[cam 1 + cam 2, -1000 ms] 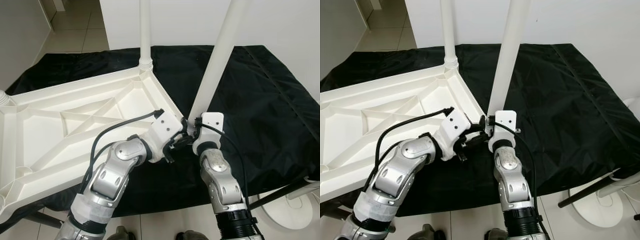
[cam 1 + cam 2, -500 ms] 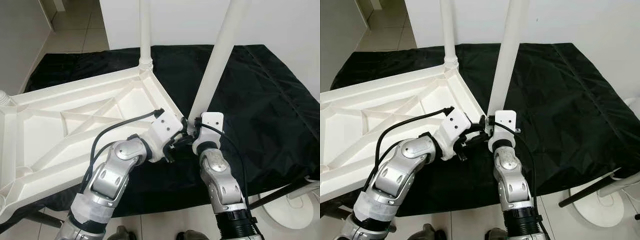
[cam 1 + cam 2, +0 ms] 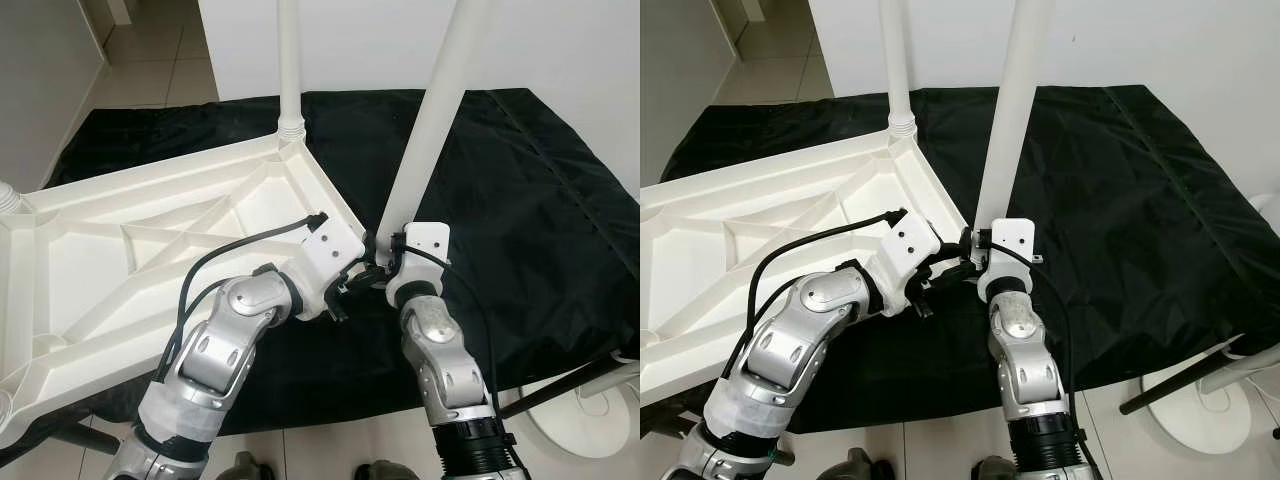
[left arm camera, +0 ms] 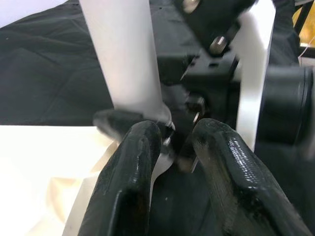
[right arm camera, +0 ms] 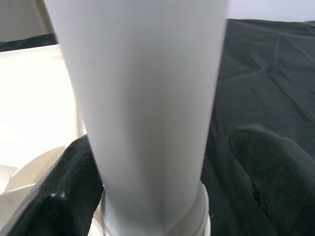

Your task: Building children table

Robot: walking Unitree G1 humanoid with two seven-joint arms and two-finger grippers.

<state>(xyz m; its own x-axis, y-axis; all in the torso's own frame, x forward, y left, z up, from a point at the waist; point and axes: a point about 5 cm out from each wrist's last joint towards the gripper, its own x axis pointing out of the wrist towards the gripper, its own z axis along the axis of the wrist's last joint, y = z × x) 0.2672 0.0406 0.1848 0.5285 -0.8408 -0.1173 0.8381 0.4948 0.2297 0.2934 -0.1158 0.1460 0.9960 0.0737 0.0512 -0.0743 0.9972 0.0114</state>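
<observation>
While both arms reach in over the black cloth (image 3: 520, 200), the right gripper (image 5: 162, 172) straddles the foot of a white table leg (image 3: 425, 120) — one black finger (image 5: 275, 167) on either side, though I cannot tell whether they pinch it. Just beside it, the left gripper (image 4: 172, 147) points at the same joint, fingers parted and holding nothing. The leg stands tilted at the near corner of the upturned white tabletop (image 3: 150, 250), which lies to the left of both grippers. Beyond them, a second leg (image 3: 290, 60) rises upright from the far corner.
</observation>
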